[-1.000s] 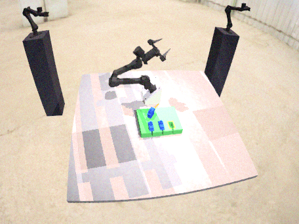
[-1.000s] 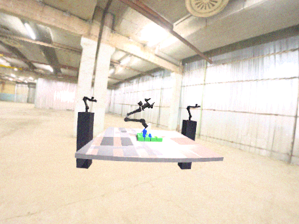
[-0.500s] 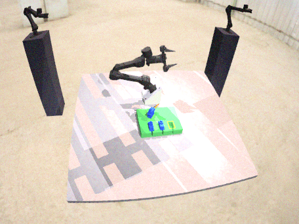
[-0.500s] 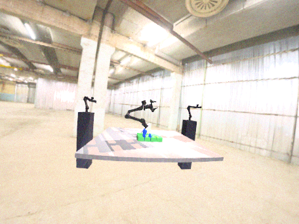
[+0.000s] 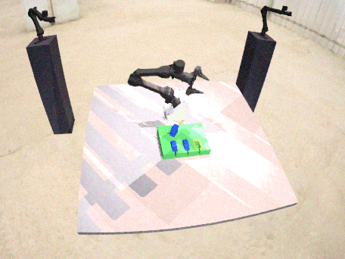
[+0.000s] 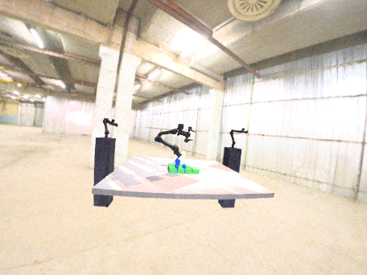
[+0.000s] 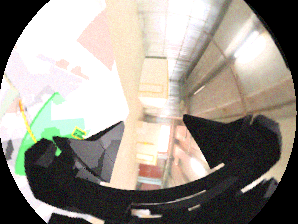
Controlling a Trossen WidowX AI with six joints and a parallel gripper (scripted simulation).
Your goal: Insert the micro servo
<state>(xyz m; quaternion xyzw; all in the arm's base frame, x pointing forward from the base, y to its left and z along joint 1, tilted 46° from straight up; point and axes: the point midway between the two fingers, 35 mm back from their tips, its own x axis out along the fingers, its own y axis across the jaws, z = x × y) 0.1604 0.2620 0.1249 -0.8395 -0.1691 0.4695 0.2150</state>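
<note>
The loose micro servo is blue and stands over the back left part of the green deck. Its orange cable points back and right. It is tilted, but which way its shaft points is too small to tell. Two blue servos sit in the front row. The yellow-outlined pocket right of them is empty, with a dark notch in front. My gripper is open and empty, high above and behind the deck, to its right.
A pale angular block stands by the arm's base just behind the deck. Two dark pillars carrying small arms stand beyond the left and right table edges. The deck lies near the middle of the patterned table.
</note>
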